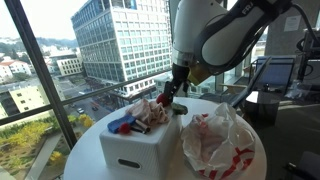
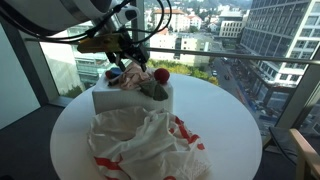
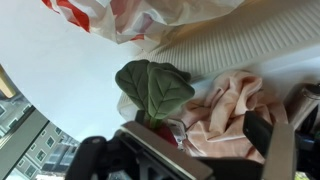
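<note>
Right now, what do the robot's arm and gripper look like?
The white rounded robot arm has a smooth, glossy shell of bulging segments, with a black band at one joint. The black blocky gripper has dark fingers, and its body looks dark grey in the wrist view. What looks like a thin black cable loops near the wrist in an exterior view. No markings are legible.
</note>
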Motion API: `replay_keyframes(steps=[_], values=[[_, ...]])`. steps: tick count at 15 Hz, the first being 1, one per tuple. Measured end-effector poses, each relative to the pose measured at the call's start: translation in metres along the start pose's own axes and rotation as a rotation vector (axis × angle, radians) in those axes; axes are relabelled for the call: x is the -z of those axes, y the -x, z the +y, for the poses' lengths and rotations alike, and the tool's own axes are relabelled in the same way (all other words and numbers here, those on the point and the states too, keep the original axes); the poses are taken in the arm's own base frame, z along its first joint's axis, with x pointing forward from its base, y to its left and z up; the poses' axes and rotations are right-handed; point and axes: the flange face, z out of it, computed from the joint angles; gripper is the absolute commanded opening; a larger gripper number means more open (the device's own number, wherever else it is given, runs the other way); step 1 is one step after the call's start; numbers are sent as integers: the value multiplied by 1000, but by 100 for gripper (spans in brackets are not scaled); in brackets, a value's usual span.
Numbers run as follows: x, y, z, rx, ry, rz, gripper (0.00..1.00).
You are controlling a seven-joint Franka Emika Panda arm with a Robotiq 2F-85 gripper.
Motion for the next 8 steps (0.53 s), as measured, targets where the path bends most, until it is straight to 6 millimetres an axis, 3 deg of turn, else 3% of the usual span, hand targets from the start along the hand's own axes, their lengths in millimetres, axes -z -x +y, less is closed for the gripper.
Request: replay_keyframes(steps=[3,8], values=[[-38,-12,4,-1,-6,-22,100],[-95,-14,6,21,14,-56,100]])
